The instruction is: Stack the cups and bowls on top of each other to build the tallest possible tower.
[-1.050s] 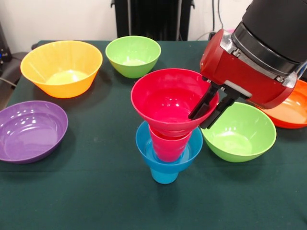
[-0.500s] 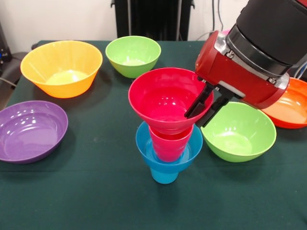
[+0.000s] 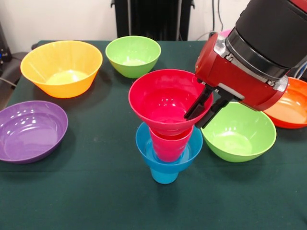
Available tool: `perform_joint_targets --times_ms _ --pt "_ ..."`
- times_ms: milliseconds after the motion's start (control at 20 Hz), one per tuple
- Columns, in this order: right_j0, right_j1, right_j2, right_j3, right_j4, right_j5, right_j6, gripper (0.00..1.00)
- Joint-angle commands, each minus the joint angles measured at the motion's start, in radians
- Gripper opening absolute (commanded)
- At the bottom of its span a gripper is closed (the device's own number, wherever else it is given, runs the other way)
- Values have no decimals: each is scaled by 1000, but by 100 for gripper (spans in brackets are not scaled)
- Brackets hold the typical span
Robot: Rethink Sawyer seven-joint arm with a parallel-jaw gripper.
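On the green surface (image 3: pixel 96 191), my claw (image 3: pixel 200 114) pinches the red bowl's (image 3: pixel 163 103) rim, so I'd centre it on the red cup (image 3: pixel 168 146) before releasing.

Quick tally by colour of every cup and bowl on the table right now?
Blue: 2, cup, bowl
Red: 2, cup, bowl
Green bowls: 2
Yellow-orange bowl: 1
Purple bowl: 1
Orange bowl: 1
Total: 9

Glossy plastic bowls (image 3: pixel 62 67) on matt green cloth (image 3: pixel 96 191).
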Motion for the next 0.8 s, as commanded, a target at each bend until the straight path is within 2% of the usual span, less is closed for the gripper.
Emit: perform_joint_targets --times_ms 50,400,800 --pt "22 36 43 37 -77 59 125 0" --pt "3 58 15 -4 -62 86 131 0" --pt "42 40 29 70 -80 54 146 0"
